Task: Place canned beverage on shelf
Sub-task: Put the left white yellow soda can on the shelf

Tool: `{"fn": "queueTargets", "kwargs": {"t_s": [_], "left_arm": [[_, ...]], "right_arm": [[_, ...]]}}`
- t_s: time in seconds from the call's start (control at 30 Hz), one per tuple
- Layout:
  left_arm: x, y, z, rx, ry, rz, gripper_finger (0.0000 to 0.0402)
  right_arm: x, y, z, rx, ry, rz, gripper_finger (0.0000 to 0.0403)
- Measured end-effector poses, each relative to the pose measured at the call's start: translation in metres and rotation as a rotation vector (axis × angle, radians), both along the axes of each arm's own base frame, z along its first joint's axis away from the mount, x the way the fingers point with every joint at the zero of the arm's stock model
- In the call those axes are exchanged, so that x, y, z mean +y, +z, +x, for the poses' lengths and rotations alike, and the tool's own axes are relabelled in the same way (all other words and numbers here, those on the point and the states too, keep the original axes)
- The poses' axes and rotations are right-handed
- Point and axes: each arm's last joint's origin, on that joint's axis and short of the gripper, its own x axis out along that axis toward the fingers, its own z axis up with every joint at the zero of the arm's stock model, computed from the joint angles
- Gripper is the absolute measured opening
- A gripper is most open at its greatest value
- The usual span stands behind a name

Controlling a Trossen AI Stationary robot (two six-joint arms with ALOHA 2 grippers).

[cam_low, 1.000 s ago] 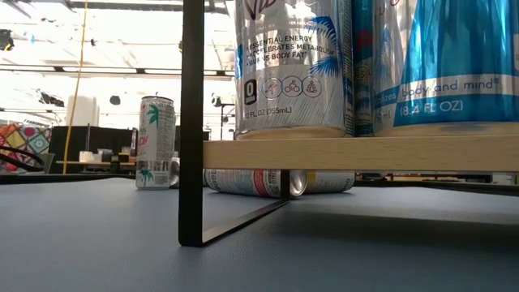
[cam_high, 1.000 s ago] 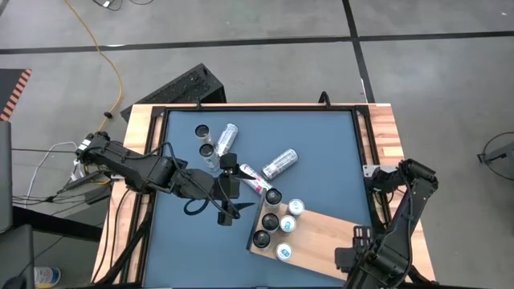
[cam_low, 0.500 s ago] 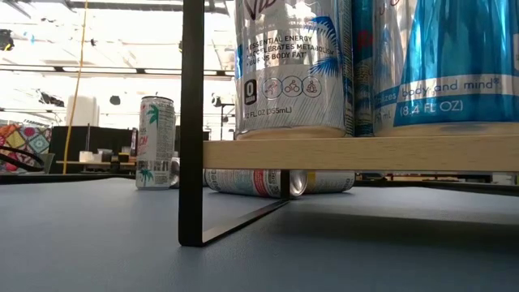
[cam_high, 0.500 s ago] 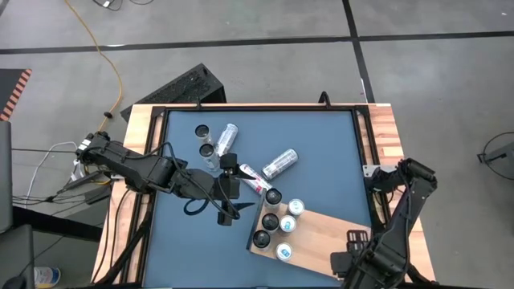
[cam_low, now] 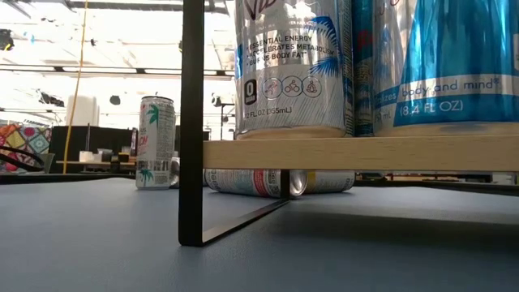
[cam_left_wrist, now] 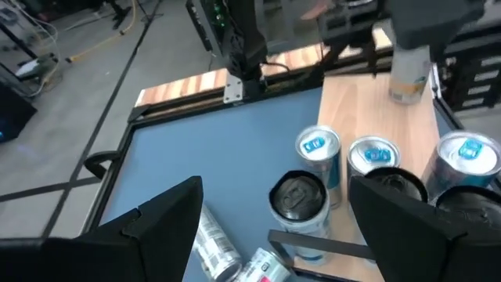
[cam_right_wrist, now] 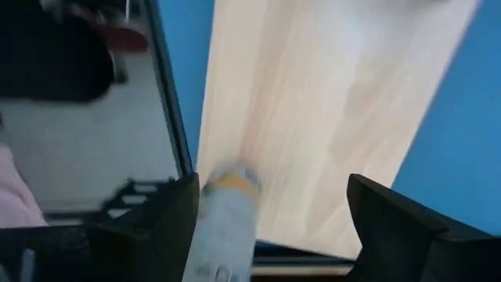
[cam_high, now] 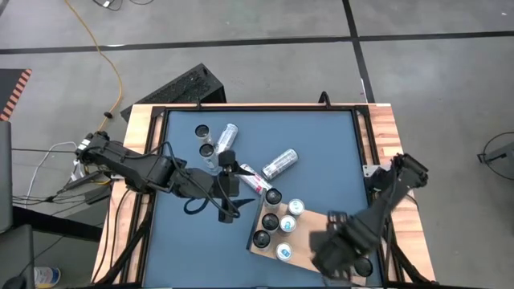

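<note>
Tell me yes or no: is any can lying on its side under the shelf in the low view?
Yes. A can lies on its side on the blue tabletop beneath the shelf, its end facing the camera's right.

Seven cans [cam_high: 277,225] stand on the shelf [cam_high: 315,229], with five more cans [cam_high: 217,143] on the tabletop [cam_high: 321,140] behind it.
</note>
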Motion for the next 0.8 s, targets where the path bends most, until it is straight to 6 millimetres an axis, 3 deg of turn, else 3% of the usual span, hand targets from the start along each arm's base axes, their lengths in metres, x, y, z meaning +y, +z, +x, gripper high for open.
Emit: {"fn": "queueTargets", "kwargs": {"t_s": [0.1,0.3,0.53,0.67,0.8], "left_arm": [[0.004,0.009,-0.009,-0.031,0.004,-0.016,0.0309],[0.014,0.024,-0.034,-0.037,0.034,-0.058,0.0309],[0.030,0.031,-0.063,-0.008,0.164,-0.101,0.0309],[0.041,0.023,-0.065,0.060,0.237,-0.137,0.0309],[0.059,0.010,-0.057,0.154,0.334,-0.167,0.0309]], "right_arm": [[-0.020,0.011,0.014,-0.025,-0.031,-0.006,0.0306],[-0.061,0.041,0.034,-0.245,0.091,-0.208,0.0306],[-0.131,0.086,0.048,-0.448,0.043,-0.438,0.0306],[-0.172,0.104,0.055,-0.512,-0.111,-0.613,0.0306],[-0.201,0.112,0.063,-0.550,-0.153,-0.743,0.0306]]}}
